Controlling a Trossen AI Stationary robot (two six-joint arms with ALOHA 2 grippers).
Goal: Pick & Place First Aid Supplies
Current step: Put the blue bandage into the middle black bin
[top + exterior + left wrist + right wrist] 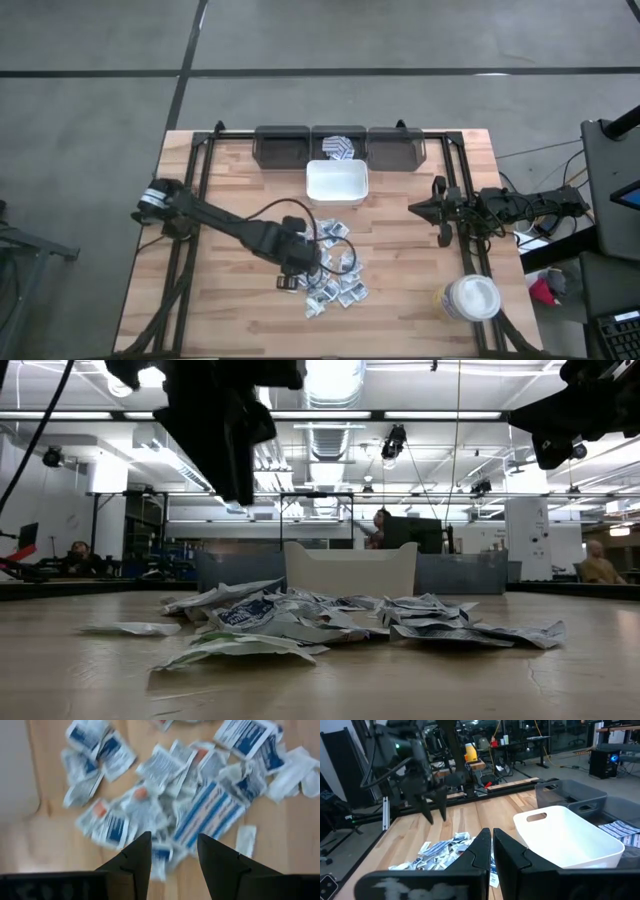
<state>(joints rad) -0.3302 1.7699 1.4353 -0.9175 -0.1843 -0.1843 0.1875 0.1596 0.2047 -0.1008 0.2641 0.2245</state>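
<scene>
A: Start with the big things. What's on the table (230,300)?

B: Three dark grey bins (282,146) in a row along the far edge, with one white bin (336,183) just in front of the middle one. A white round lidded tub (470,298) stands near the right front corner.

A: And the two arms?

B: The left gripper (303,262) hangs over the left edge of the pile of first aid supplies (335,272), fingers (134,861) partly open and empty, with sachets lying directly under and between them. In the low view it is clear of the pile, not touching. The right gripper (491,842) waits by the right side rail, well apart from the pile, fingers pressed together on nothing.

A: Where are the supplies?

B: Most lie in a loose heap on the wood in front of the white bin. A few more sit inside the middle dark bin.

A: How many sachets?

B: I can't count them; they overlap and the left gripper covers part of the heap. Roughly a couple of dozen. The print is unreadable, and the white bin's inside looks bare from above.
</scene>
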